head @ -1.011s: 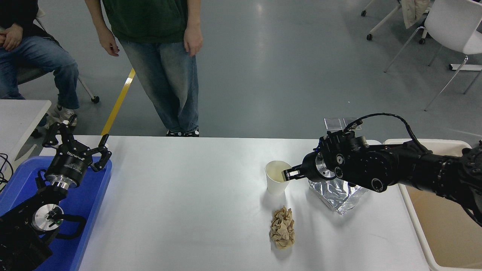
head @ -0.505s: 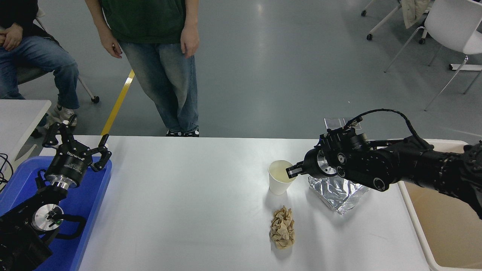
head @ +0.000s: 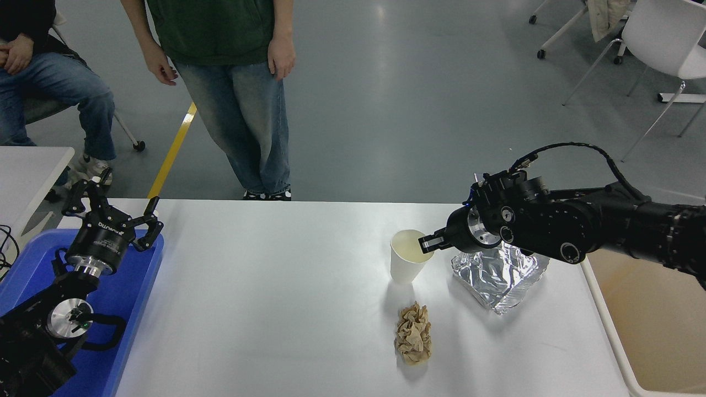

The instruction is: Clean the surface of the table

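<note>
White worktop (head: 265, 309) fills the near half of the view, wide and matte, its far edge running level across the middle. Right of centre stands an upright white paper cup (head: 407, 263), open mouth up. Right pincer (head: 427, 243) comes in from the right edge on a black arm and is closed on the cup's right rim, one finger (head: 426, 241) showing inside the mouth. Whether the cup's base touches the worktop cannot be told. Just right of the cup, partly beneath the arm's wrist, lies a crumpled silver foil bag (head: 499, 275), flat on the surface. Near side of the cup, apart from it, lies a wad of brown crumpled paper (head: 413, 333). At the worktop's right edge sits a beige bin (head: 651, 325), open top, cut off by the picture's edge. Left pincer (head: 112, 212) is parked at the lower left, fingers spread wide, above a blue tray (head: 129, 309) on the left end of the worktop. A corner of a smaller white table (head: 27, 165) shows at far left. On the far side a person in jeans (head: 242, 121) stands, hands hanging; another person (head: 49, 82) sits at far left. A white chair (head: 662, 38) stands at far right on the grey floor.
</note>
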`<state>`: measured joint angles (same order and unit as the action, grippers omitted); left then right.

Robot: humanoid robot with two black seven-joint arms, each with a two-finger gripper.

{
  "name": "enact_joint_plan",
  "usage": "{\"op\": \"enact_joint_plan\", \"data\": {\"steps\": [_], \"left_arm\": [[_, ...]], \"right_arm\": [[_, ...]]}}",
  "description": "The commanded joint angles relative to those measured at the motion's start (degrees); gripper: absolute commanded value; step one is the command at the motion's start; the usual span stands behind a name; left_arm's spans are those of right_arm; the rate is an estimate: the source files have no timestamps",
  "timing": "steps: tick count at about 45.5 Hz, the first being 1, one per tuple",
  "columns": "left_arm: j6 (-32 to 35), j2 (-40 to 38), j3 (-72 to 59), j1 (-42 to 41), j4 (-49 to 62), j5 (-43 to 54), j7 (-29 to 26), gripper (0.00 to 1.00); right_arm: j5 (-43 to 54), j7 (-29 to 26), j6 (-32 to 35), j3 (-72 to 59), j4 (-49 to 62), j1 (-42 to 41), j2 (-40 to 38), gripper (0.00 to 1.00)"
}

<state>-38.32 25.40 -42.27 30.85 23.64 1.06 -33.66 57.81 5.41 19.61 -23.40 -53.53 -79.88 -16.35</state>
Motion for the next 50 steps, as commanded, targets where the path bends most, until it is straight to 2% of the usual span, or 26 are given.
{"op": "enact_joint_plan", "data": {"steps": [1, 32, 41, 50], "left_arm": [[0.0, 0.0, 0.0, 0.0, 0.0, 0.0, 0.0, 1.0], [0.0, 0.0, 0.0, 0.0, 0.0, 0.0, 0.0, 1.0], [0.0, 0.0, 0.0, 0.0, 0.0, 0.0, 0.0, 1.0], [0.0, 0.0, 0.0, 0.0, 0.0, 0.0, 0.0, 1.0]], "right_arm": [[-3.8, 0.0, 1.9, 0.2, -6.4, -6.2, -6.8, 0.0], [-3.5, 0.0, 9.4, 0.5, -21.7, -19.8, -37.3, 0.0], [-2.5, 0.0, 8.8, 0.3, -20.8, -18.1, -43.2, 0.0], [-2.9, 0.1, 6.0, 0.5, -19.1, -12.2, -50.4, 0.0]]}}
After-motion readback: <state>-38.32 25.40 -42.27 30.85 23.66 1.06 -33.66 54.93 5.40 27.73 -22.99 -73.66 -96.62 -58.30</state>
